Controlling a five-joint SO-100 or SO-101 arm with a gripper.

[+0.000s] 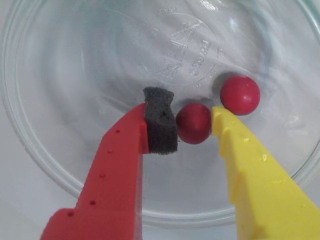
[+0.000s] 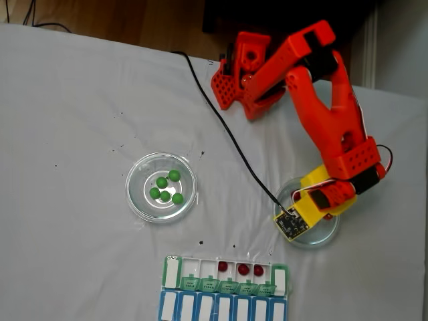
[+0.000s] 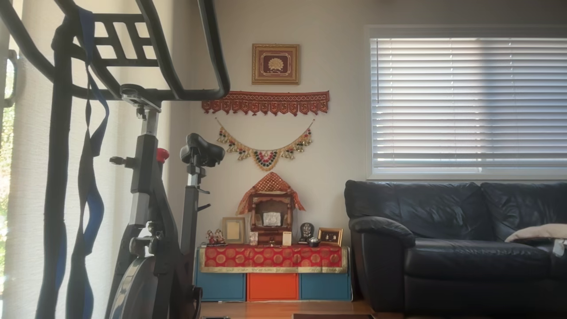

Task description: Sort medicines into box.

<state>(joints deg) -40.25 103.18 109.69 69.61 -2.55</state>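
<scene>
**Inspector:** Gripper (image 1: 192,125) sits low inside the clear glass dish (image 1: 60,165), jaws apart, with 1 red ball (image 1: 193,123) between the foam pad (image 1: 160,120) on the red finger and the bare yellow finger (image 1: 235,145). Nothing is clamped yet; the ball touches or nearly touches the yellow side, and no clear gap shows on the foam side.

**Supervisor:** Risks?

**Inspector:** 3, by my judgement. A second red ball (image 1: 240,94) lies just beside the yellow fingertip, on its outer side; any sideways drift could knock it rolling across the smooth glass. The target ball is glossy and round, so an off-centre squeeze could squirt it forward out of the jaws. The fingertips are close to the dish floor, so pressing lower could shove the dish.

**Supervisor:** And the destination?

**Inspector:** In the fixed view, the green-lidded box (image 2: 226,275) lies near the bottom edge with 3 red balls (image 2: 243,269) already in its compartments. 5 green balls (image 2: 165,188) wait in the other dish (image 2: 137,200), well apart from the arm. A weak hold could drop the ball on the white tabletop (image 2: 67,134) during transfer.
</scene>
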